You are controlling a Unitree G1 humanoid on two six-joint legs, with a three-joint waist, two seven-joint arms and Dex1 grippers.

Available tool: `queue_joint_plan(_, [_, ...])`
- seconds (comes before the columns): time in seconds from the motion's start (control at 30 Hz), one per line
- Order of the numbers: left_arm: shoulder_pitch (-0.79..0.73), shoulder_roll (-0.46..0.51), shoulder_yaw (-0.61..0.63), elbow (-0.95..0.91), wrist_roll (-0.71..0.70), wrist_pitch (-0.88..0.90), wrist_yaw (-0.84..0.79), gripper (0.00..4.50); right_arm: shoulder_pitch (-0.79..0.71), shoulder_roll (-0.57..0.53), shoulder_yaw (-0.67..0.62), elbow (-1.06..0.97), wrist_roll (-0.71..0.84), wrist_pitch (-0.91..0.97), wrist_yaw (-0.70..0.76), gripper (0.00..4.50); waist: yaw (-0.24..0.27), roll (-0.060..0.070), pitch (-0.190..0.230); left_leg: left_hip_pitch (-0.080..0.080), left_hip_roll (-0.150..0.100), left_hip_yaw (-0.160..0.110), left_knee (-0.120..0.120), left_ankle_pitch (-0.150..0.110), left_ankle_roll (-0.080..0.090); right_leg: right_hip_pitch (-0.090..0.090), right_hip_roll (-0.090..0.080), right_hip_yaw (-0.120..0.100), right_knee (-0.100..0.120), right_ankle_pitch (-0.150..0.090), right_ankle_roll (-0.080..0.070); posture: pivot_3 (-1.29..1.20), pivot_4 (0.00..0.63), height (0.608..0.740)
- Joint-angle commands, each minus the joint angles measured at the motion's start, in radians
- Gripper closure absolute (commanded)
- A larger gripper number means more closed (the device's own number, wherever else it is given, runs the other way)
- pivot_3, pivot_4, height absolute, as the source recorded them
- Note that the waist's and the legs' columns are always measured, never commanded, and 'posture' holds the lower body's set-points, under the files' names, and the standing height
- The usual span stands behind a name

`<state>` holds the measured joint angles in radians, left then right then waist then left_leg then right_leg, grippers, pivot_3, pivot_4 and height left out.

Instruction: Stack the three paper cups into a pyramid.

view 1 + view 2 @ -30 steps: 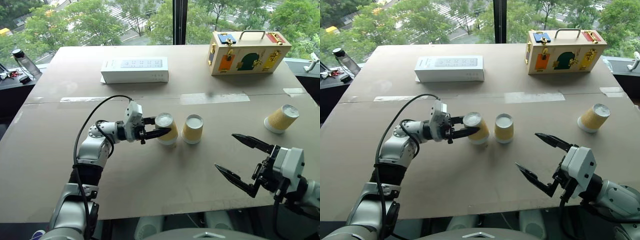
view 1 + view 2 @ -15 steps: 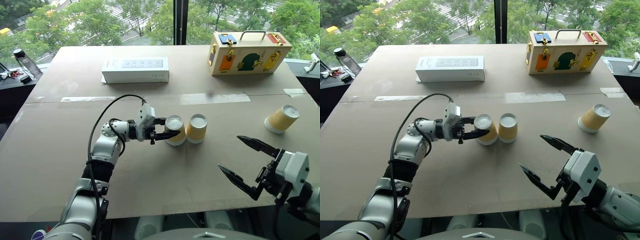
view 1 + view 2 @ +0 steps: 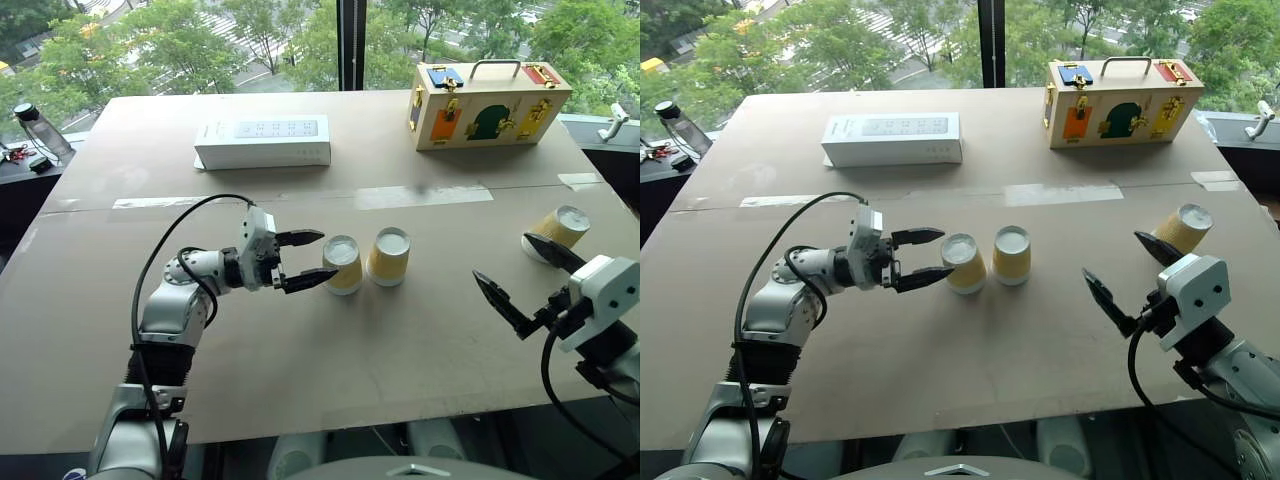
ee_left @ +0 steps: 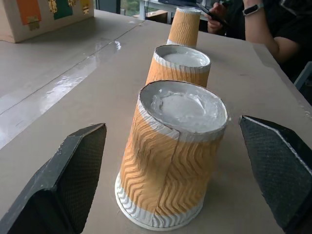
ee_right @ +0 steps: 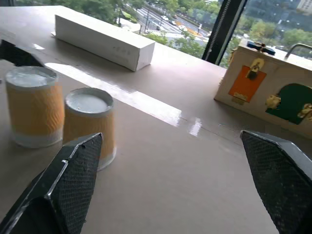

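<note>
Worktop [image 3: 300,350]: I see a wide brown cardboard-covered worktop below my head camera, with a window and green trees past its far edge.
Left gripper [image 3: 308,260]: my left arm reaches in from about 8 o'clock and points toward 3 o'clock. Its jaws are spread wide, one black finger on each side of the nearest cup, with a clear gap on both sides; nothing is grasped.
First cup [image 3: 343,264]: it stands upside down, white bottom up, near the middle of the worktop, free between the left jaws.
Second cup [image 3: 388,256]: also upside down, it stands just beside the first at its 3 o'clock. I cannot tell whether the two touch.
Third cup [image 3: 560,230]: it sits well apart from the pair, near the worktop's 3 o'clock edge. It looks tilted from the head camera, and a finger of the right gripper partly hides it.
Right gripper [image 3: 520,280]: my right arm comes in from about 4 o'clock. Its jaws are released and wide, holding nothing, with one fingertip close in front of the third cup.
Pyramid: no cup rests on another.
White box [image 3: 264,141]: a long flat carton lies toward 11 o'clock.
Wooden case [image 3: 489,104]: a case with coloured latches and a metal handle stands toward 1 o'clock.
Person [image 4: 263,24]: in the left wrist view, a person's arms show beyond the far cup.
</note>
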<state>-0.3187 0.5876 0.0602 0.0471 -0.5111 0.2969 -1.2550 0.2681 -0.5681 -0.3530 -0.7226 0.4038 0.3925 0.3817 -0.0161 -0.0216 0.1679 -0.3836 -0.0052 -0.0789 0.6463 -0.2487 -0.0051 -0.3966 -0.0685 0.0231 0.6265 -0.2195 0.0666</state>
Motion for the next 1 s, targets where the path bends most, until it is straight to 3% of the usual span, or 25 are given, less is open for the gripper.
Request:
queue_joint_plan(0.03, [0.051, 0.036, 0.06, -0.138, -0.102, 0.069, -0.01, 0.04, -0.081, -0.018, -0.035, 0.091, -0.055, 0.034, -0.059, 0.0, 0.008, 0.001, 0.001, 0.0, 0.0, 0.0, 0.0, 0.0, 0.0, 0.0, 0.0, 0.0, 0.0, 0.0, 0.0, 0.0, 0.15, 0.74])
queue_joint_plan(0.37, [0.22, 0.118, 0.121, -0.474, -0.312, 0.213, 0.001, 0.04, -0.331, -0.039, -0.071, 0.362, -0.137, 0.138, -0.163, 0.0, 0.001, 0.003, 0.001, 0.0, 0.0, 0.001, -0.001, 0.0, 0.0, 0.0, 0.0, 0.001, 0.0, 0.0, 0.0, 0.0, 0.15, 0.74])
queue_joint_plan(0.77, [0.118, 0.087, 0.09, -0.647, -0.477, 0.335, 0.243, 0.04, -0.504, 0.022, -0.084, 0.558, -0.089, 0.244, -0.202, 0.0, 0.002, 0.003, 0.001, 0.0, -0.001, 0.002, 0.0, 0.0, 0.0, 0.0, 0.0, 0.002, 0.0, 0.001, 0.002, 0.0, 0.15, 0.74])
queue_joint_plan(0.87, [0.06, 0.076, 0.074, -0.667, -0.514, 0.372, 0.319, 0.0, -0.512, 0.023, -0.082, 0.578, -0.09, 0.241, -0.197, 0.91, 0.002, 0.003, 0.001, 0.0, -0.001, 0.002, 0.0, 0.0, 0.0, 0.0, 0.0, 0.002, 0.0, 0.002, 0.003, 0.0, 0.15, 0.74])
queue_joint_plan(0.93, [0.047, 0.073, 0.067, -0.673, -0.523, 0.383, 0.344, 0.0, -0.512, 0.018, -0.085, 0.577, -0.091, 0.233, -0.195, 1.88, 0.001, 0.003, 0.001, 0.0, -0.001, 0.002, 0.0, 0.0, 0.0, 0.0, 0.0, 0.002, 0.0, 0.002, 0.003, 0.0, 0.15, 0.74])
queue_joint_plan(1.0, [0.04, 0.062, 0.06, -0.681, -0.531, 0.39, 0.376, 0.0, -0.503, 0.007, -0.085, 0.567, -0.091, 0.216, -0.179, 2.23, 0.001, 0.003, 0.001, 0.0, -0.001, 0.002, 0.0, 0.0, 0.0, 0.0, 0.0, 0.002, 0.0, 0.002, 0.003, 0.0, 0.15, 0.74])
